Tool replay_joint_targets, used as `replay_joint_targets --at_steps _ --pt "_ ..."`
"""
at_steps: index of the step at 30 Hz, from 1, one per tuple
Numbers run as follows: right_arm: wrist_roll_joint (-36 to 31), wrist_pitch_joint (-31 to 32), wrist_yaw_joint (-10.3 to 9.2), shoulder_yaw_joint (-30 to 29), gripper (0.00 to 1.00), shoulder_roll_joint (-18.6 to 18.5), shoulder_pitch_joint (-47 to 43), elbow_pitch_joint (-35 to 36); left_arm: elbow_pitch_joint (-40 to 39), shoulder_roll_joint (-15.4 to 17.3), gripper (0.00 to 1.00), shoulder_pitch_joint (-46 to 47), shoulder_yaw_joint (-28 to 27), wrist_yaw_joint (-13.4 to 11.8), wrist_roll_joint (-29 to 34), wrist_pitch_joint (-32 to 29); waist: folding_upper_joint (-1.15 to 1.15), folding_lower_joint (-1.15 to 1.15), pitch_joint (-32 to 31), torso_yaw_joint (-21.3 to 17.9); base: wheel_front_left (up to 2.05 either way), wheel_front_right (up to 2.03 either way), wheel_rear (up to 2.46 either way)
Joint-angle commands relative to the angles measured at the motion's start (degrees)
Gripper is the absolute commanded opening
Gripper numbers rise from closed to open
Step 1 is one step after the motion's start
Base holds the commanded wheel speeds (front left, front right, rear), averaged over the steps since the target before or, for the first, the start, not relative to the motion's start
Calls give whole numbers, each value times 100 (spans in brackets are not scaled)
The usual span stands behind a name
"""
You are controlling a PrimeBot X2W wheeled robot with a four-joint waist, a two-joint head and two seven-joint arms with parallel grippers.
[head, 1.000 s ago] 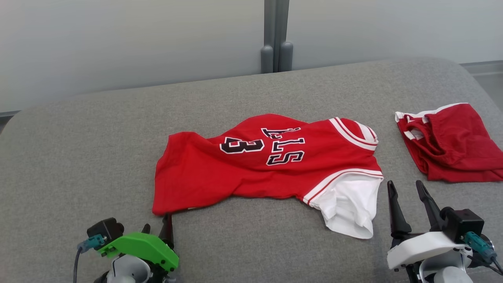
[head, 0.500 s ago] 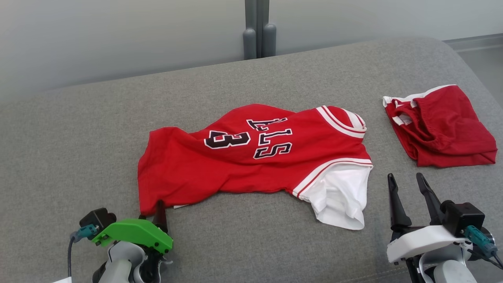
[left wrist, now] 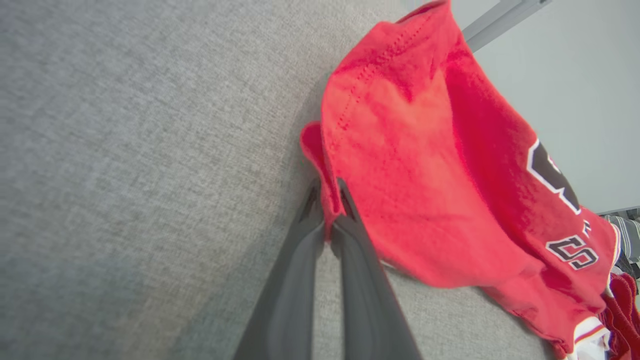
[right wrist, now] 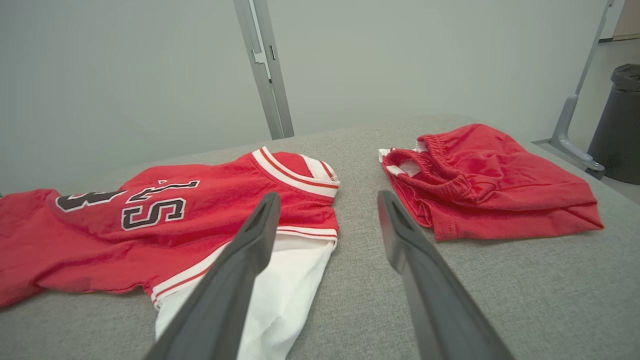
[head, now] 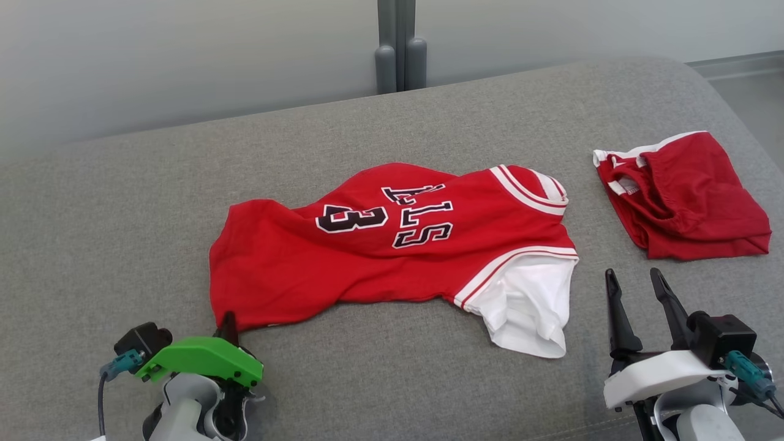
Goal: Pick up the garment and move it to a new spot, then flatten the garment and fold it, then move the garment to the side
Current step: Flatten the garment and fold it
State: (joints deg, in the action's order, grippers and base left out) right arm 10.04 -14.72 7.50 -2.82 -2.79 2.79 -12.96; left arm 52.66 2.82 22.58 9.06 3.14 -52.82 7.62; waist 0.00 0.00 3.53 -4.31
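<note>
Head view: the red jersey [head: 392,245] lies on the grey cushion [head: 122,214], its near-left corner at the left gripper [head: 229,320]; left wrist view: its fingers are clamped on that hem; right wrist view: the right gripper [right wrist: 327,200] is spread apart, empty, beside the jersey.

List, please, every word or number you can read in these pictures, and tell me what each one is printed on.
"3": black, white-edged number on the chest of the red jersey.
"LS": black, white-edged letters beside that number on the same jersey; the letters before them are creased into a fold and cannot be read.
Nothing readable shows on the red shorts.
</note>
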Motion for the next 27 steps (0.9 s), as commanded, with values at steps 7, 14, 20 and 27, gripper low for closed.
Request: replay_joint_targets --at_steps 7,14,20,27 --pt "-47 31 -1 -35 100 -23 -161 4 -415 123 0 -65 -8 159 135 432 0 0 -72 59 0 0 0" --pt "30 160 -1 40 100 -22 -320 -79 -1604 333 0 -463 -104 25 238 612 0 0 -126 167 0 0 0" --pt "101 272 -1 231 100 -22 -413 -212 -2918 512 0 -1108 -102 -390 342 428 0 0 -112 256 0 0 0" --pt "299 399 -1 1052 100 -24 -272 -485 -3737 480 0 -1674 -13 -811 408 194 0 0 -34 342 0 0 0"
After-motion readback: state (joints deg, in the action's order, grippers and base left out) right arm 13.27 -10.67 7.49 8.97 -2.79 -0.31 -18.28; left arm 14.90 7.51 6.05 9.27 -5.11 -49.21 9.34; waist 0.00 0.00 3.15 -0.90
